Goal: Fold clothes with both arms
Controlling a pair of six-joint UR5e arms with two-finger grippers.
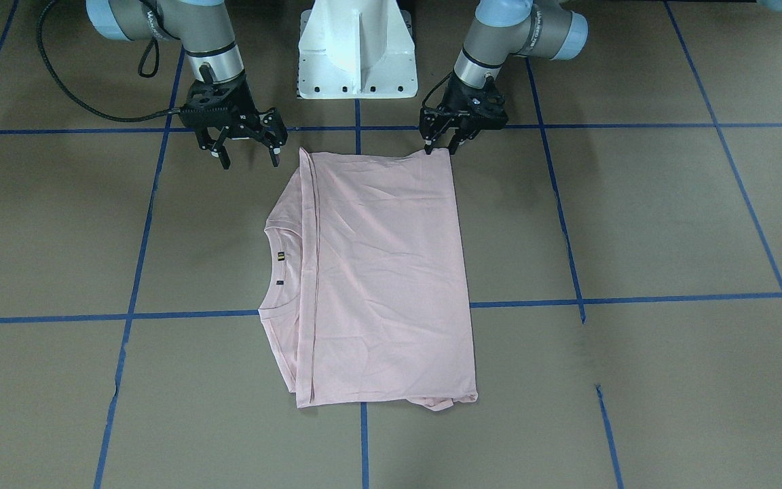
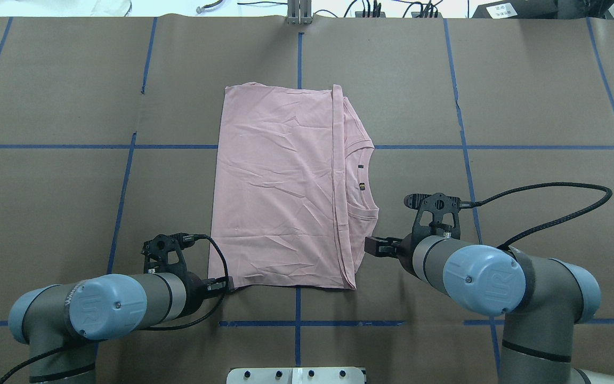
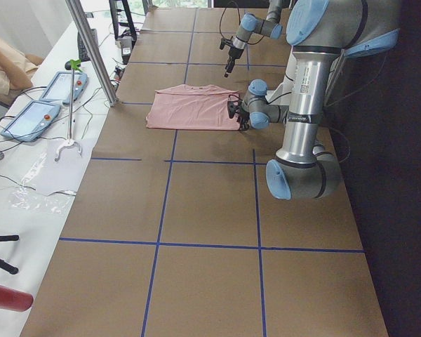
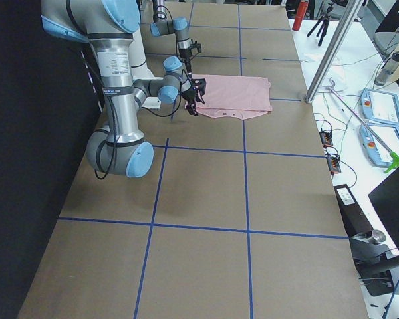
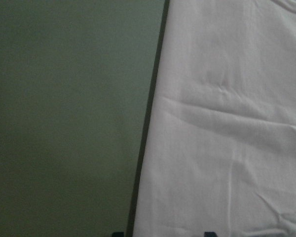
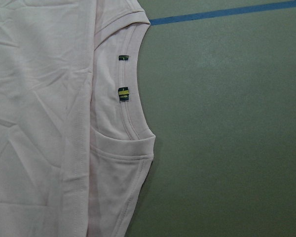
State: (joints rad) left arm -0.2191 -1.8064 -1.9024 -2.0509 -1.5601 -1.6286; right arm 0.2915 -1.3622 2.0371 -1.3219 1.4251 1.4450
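Observation:
The light pink T-shirt (image 1: pixel 384 272) lies folded flat on the brown table (image 1: pixel 635 217), its ribbed collar (image 6: pixel 130 113) and small tags (image 6: pixel 123 93) showing on my right side; the print is hidden. It also shows in the overhead view (image 2: pixel 280 186). My left gripper (image 1: pixel 441 147) is low at the shirt's near left corner (image 2: pixel 232 282), fingers a little apart over the edge (image 5: pixel 148 123). My right gripper (image 1: pixel 248 159) is open and empty above the table, just beside the near right corner (image 2: pixel 352 282); it also shows in the overhead view (image 2: pixel 369 246).
The white pedestal base (image 1: pixel 357 47) stands between the arms. Blue tape lines (image 1: pixel 635 299) cross the table. A metal pole (image 3: pixel 91 49) and a side bench with tablets (image 3: pixel 42 105) lie beyond the table's far edge.

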